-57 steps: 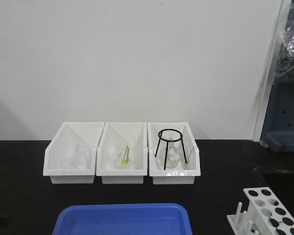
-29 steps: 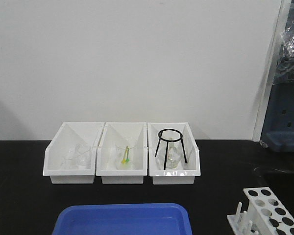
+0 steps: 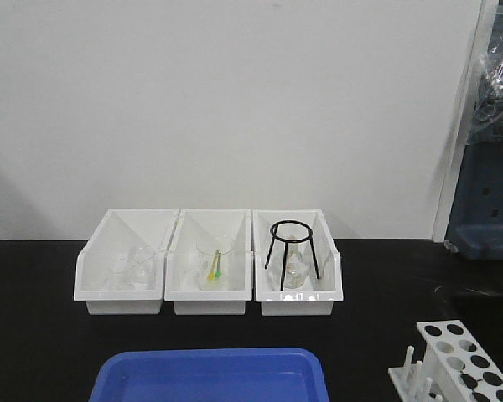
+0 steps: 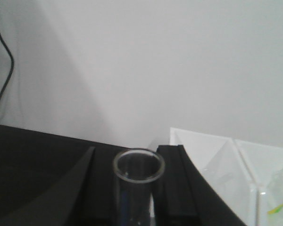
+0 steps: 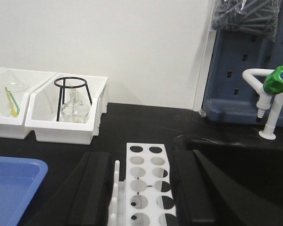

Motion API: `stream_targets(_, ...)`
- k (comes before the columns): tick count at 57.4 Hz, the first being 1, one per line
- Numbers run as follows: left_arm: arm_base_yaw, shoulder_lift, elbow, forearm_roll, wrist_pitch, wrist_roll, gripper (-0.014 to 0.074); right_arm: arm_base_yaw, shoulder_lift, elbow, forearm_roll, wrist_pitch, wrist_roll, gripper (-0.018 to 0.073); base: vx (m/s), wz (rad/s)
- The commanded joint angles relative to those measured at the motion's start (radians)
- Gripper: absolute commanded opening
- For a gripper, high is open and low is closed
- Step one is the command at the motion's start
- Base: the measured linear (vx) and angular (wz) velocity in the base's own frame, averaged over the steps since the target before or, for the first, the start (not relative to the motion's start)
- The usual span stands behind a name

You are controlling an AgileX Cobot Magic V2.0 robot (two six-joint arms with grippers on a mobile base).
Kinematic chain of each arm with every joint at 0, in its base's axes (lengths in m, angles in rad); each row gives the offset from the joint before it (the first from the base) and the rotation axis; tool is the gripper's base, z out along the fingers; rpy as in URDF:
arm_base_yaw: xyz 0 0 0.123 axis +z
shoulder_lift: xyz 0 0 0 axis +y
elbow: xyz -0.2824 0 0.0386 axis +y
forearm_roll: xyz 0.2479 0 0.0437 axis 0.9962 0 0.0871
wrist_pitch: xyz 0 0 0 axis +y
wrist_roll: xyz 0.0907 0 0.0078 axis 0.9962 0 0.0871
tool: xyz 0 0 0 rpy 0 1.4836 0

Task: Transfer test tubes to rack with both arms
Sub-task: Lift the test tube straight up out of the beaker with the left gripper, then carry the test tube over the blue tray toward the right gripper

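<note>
Left end effector (image 4: pixel 136 153) holds tube (image 4: pixel 138 190), right end effector (image 5: pixel 143 155) faces rack (image 5: pixel 146 187)

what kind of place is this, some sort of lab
Most likely a chemistry lab bench: a glass flask in a white bin, a white rack, a green-capped tap, and a test tube held in the left jaws.

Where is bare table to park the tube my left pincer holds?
Bare black table left of the bins and blue tray; a narrow strip between them; a wider patch between the right bin and the rack. The bins are crowded with glassware.
</note>
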State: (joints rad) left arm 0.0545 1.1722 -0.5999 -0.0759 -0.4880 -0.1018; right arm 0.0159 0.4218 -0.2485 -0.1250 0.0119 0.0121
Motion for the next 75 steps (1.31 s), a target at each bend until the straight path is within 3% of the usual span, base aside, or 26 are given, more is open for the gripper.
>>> stream_targets(1, -0.003, -0.035, -0.027, 0.117, -0.105, -0.158, -0.0006, -0.007, 0.011, -0.041, 0.000, -0.038, 0.004, 0.0375, 0.00, 0.00)
stream_targets(11, -0.025, -0.029, -0.094, 0.524, -0.117, -0.579, -0.0006, -0.007, 0.071, -0.155, 0.047, 0.207, -0.005, 0.0375, 0.00, 0.00)
stream_targets(17, -0.065, 0.001, -0.173, 0.777, -0.152, -0.786, -0.0004, -0.006, 0.150, -0.227, 0.077, 0.308, -0.064, 0.0375, 0.00, 0.00)
stream_targets(21, -0.094, 0.035, -0.218, 0.894, -0.188, -0.908, -0.0004, -0.006, 0.199, -0.249, 0.107, 0.298, -0.126, 0.0375, 0.00, 0.00)
stream_targets(25, -0.120, 0.072, -0.251, 0.950, -0.230, -0.993, -0.0004, -0.006, 0.240, -0.250, 0.139, 0.213, -0.147, 0.0375, 0.00, 0.00)
stream_targets(28, -0.138, 0.100, -0.268, 0.954, -0.263, -1.032, -0.0004, -0.006, 0.266, -0.245, 0.177, 0.165, -0.137, 0.0375, 0.00, 0.00)
stream_targets(34, -0.174, 0.141, -0.275, 0.929, -0.312, -1.033, -0.0004, -0.006, 0.302, -0.246, 0.250, 0.153, -0.150, 0.0375, 0.00, 0.00)
stream_targets(41, -0.223, 0.175, -0.276, 0.910, -0.326, -1.033, -0.0004, 0.017, 0.342, -0.265, 0.326, 0.186, -0.284, 0.0375, 0.00, 0.00)
stream_targets(45, -0.252, 0.201, -0.276, 0.910, -0.343, -1.033, -0.0004, 0.095, 0.381, -0.315, 0.384, 0.212, -0.425, 0.0377, 0.00, 0.00)
stream_targets(50, -0.286, 0.238, -0.281, 0.908, -0.358, -1.032, -0.0004, 0.204, 0.442, -0.381, 0.459, 0.213, -0.500, 0.0377, 0.00, 0.00)
stream_targets(63, -0.330, 0.342, -0.285, 0.778, -0.412, -1.021, -0.0004, 0.431, 0.713, -0.583, 0.487, 0.170, -0.549, 0.0435, 0.00, 0.00)
stream_targets(75, -0.331, 0.388, -0.285, 0.770, -0.459, -1.004, -0.0004, 0.541, 0.914, -0.792, 0.487, 0.181, -0.543, 0.0538, 0.00, 0.00)
